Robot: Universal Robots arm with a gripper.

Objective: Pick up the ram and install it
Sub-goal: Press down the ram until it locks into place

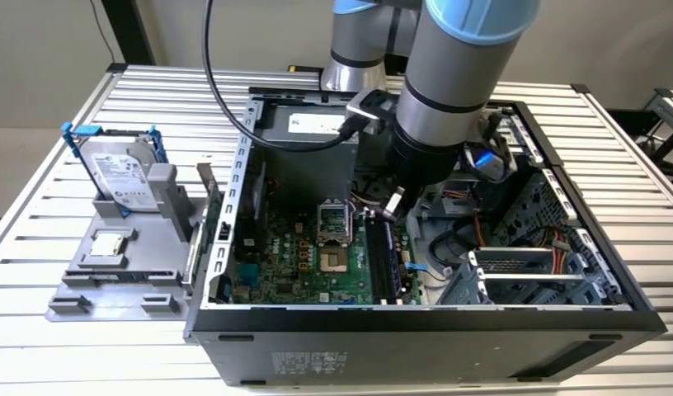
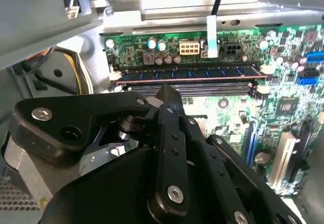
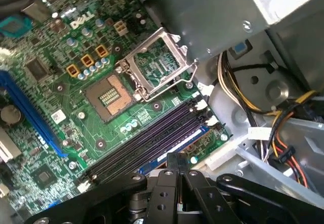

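Ram sitting in a memory slot, gripper poised over it

The thin blue ram [image 2: 187, 73] is lying seated lengthwise in the outermost of the parallel black slots [image 3: 147, 140] on the glossy green motherboard [image 3: 76, 107], its long axis running along them. The matte black gripper [image 2: 168, 93] is hovering just above, its fingers [image 3: 178, 164] pressing together, holding nothing, inside the open metal computer case [image 1: 425, 330].

A robotics lab or workshop test station. A grey industrial robot arm [image 1: 452, 91] reaches into an open desktop computer case [image 1: 425, 330] lying on a slatted aluminium counter [image 1: 72, 346]. Beside the case, a grey holder [image 1: 116, 272] props up a hard drive [image 1: 122, 173]. Plain walls behind.
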